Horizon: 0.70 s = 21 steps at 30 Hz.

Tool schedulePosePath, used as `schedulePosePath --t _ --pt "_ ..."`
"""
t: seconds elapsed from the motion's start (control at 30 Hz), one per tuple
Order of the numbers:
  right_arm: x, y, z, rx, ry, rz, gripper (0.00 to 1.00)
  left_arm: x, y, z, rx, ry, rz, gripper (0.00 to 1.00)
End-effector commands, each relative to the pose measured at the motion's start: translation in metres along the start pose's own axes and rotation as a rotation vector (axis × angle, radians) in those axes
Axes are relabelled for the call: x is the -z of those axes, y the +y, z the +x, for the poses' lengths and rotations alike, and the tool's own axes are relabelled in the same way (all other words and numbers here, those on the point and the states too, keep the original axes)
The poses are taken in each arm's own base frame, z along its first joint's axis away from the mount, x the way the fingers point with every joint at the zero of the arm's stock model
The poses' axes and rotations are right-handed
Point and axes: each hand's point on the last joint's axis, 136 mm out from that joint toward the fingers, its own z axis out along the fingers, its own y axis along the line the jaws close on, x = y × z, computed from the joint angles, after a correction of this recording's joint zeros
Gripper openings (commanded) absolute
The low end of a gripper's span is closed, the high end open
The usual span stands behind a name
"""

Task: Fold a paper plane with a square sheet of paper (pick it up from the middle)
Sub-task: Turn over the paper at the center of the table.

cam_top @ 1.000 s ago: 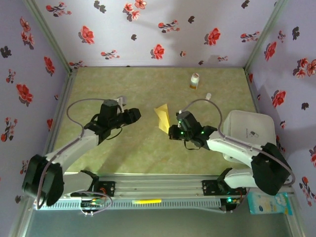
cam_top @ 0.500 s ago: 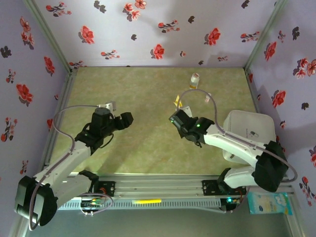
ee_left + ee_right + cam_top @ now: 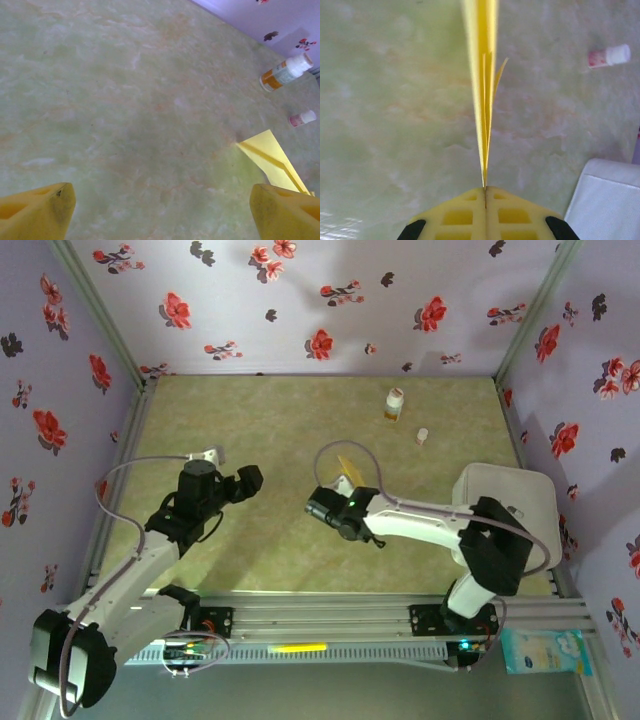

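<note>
The square sheet of paper is folded into a slim, pointed, mustard-yellow paper plane [image 3: 346, 472]. My right gripper [image 3: 338, 498] is shut on its rear end near the table's middle. In the right wrist view the plane [image 3: 485, 75] stands edge-on, its layers fanning slightly above the closed pads [image 3: 465, 215] of the right gripper [image 3: 485, 189]. My left gripper [image 3: 247, 480] hangs open to the left, apart from the paper. In the left wrist view its two yellow fingers [image 3: 37, 215] stand wide over bare table, left gripper [image 3: 160, 220], with the plane's tip [image 3: 267, 155] at the right.
A white-and-orange bottle [image 3: 394, 403] stands at the back of the green marbled table [image 3: 250, 420], with a small white vial [image 3: 422, 436] standing to its right. A white box [image 3: 505, 505] sits at the right edge. Flowered walls enclose three sides.
My right arm has turned its gripper, carrying the folded paper. The left gripper has opened wide and drawn back to the left.
</note>
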Motion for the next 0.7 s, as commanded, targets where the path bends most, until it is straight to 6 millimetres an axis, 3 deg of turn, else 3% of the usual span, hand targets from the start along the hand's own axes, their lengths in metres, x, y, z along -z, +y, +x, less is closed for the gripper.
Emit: schedulePosePath --t 0.0,0.23,0.4,0.5,0.67 --pt "0.003 0.029 0.000 0.093 0.027 -0.065 0.05 0.003 0.013 0.002 0.003 -0.008 -0.044 0.92" --pt "0.011 0.084 -0.009 0.107 0.021 -0.262 0.15 0.006 0.016 -0.001 0.008 -0.019 -0.052 0.95" --pt "0.035 0.103 -0.025 0.025 -0.053 -0.451 0.30 0.007 0.016 -0.001 0.004 -0.017 -0.046 1.00" --pt "0.046 0.094 -0.038 -0.097 -0.124 -0.537 0.44 0.007 0.014 -0.002 -0.004 -0.014 -0.039 1.00" --pt "0.034 0.060 -0.048 -0.456 -0.131 -0.702 0.44 0.006 0.020 0.000 0.005 -0.012 -0.056 1.00"
